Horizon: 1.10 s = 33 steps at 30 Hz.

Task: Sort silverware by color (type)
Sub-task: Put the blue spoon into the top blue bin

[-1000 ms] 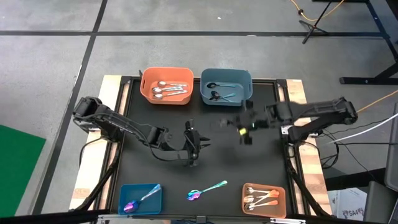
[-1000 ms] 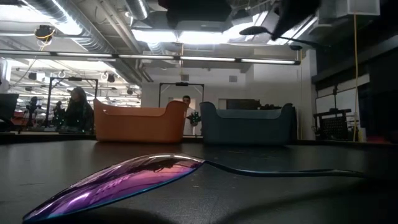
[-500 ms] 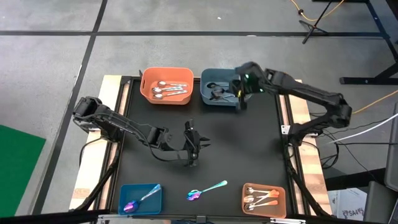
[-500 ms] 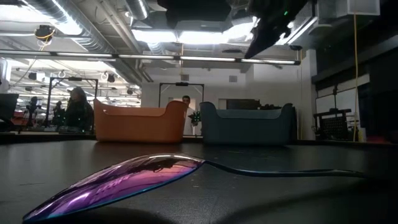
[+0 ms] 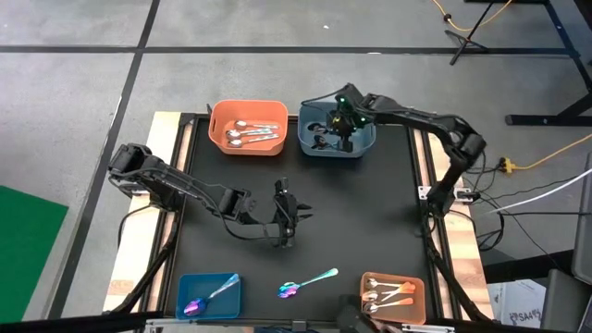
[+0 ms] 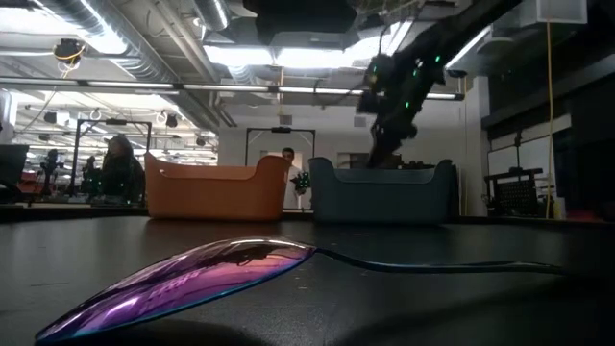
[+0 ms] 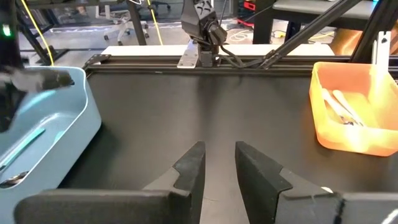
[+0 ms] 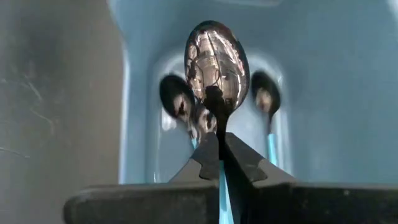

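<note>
The black bench (image 5: 305,240) carries four bins, one near each corner. At the far edge an orange bin (image 5: 247,128) toward the left holds plain silver spoons (image 5: 252,133), and just beside it a grey-blue bin (image 5: 363,118) holds black spoons (image 5: 321,141) with teal handles. At the near edge a small blue bin (image 5: 209,294) by the left corner holds one iridescent purple spoon (image 5: 198,303) with a teal handle, and a small orange bin (image 5: 392,296) by the right corner holds orange-handled spoons (image 5: 387,295).

The right arm reaches from the bench's right edge across to the far grey-blue bin, and the right gripper (image 5: 343,120) hangs over its inside. Its fingers (image 8: 208,158) are pinched tight on the thin handle of a dark, shiny spoon (image 8: 216,62), whose bowl points down at the spoons already lying on the bin floor.

The left arm stretches from the left edge to the middle of the bench, where the left gripper (image 5: 287,215) sits high over bare surface, well apart from every bin. Its fingers (image 7: 189,168) stand a little apart with nothing between them.

One loose iridescent spoon (image 5: 306,282) lies on the bench near the near edge, between the two small bins, its purple bowl toward the left and its teal handle angled away to the right.
</note>
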Available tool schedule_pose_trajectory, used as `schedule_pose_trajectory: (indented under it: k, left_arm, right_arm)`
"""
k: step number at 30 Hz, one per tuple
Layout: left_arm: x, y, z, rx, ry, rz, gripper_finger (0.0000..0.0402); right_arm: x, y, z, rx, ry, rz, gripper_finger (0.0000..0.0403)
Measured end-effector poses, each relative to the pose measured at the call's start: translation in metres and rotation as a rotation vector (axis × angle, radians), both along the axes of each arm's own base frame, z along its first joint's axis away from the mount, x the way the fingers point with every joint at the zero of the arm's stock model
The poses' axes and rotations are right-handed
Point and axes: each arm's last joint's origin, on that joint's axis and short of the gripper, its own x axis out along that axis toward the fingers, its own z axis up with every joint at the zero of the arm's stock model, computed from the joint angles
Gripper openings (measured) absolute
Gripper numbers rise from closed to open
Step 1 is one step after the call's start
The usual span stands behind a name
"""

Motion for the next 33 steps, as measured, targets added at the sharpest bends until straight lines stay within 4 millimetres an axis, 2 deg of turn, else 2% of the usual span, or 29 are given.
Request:
schedule_pose_trajectory:
  k: [6, 12, 19, 33]
  left_arm:
    - [-0.001, 0.000, -0.002, 0.006, 0.021, 0.000, 0.0082]
    - [-0.001, 0.000, -0.002, 0.006, 0.021, 0.000, 0.0082]
    - [-0.001, 0.000, -0.002, 0.005, 0.020, 0.000, 0.0082]
    - [-0.001, 0.000, -0.002, 0.006, 0.020, 0.000, 0.0082]
  right_arm:
    - [0.009, -0.009, -0.034, 0.058, 0.075, -0.004, 0.0001]
    - [0.013, -0.012, -0.050, 0.082, 0.106, -0.005, 0.0001]
    - [0.015, -0.013, -0.062, 0.123, 0.118, 0.004, 0.0001]
    - [0.015, -0.013, -0.062, 0.127, 0.122, 0.002, 0.0001]
